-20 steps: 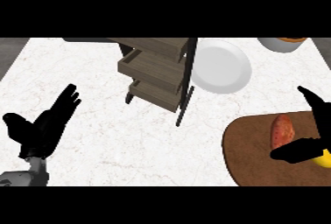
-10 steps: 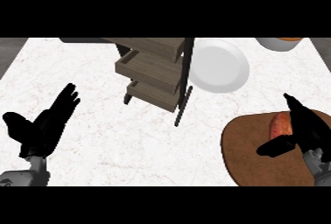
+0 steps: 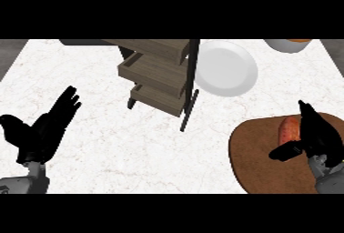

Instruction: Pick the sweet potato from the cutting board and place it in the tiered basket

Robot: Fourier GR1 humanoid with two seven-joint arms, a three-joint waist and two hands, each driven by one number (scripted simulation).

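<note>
A: Target first. Which way does it lie?
B: Reddish-orange, oblong sweet potato (image 3: 290, 129), long axis running roughly near-to-far from the robot. It lies flat on the far part of the round dark-brown wooden cutting board (image 3: 259, 159), lower right of the head view.
A: Look?
B: Orange-red skin, smooth-looking, rounded far end. Its right flank and near end are covered by the black right hand (image 3: 317, 136).
A: Fingers there?
B: Fingers (image 3: 310, 116) straight, pointing away from the robot along the sweet potato's right side. Thumb spread wide to the left, just at its near end. Nothing curled round it. Contact: can't tell.
A: Anything else cut off?
B: The view's lower edge cuts the cutting board's near side. Its right part sits behind the hand and grey forearm.
A: Outward?
B: Tiered basket (image 3: 158, 73), grey-brown wooden trays on a black frame, well apart, up and left on the white marble table (image 3: 107, 150). Round white plate (image 3: 228, 68) just beside it on the right. White bowl (image 3: 287, 44) at the top edge, mostly cut off, something orange inside, can't make out what. Black left hand (image 3: 42, 132) rests at far left, fingers straight and spread, holding nothing.
</note>
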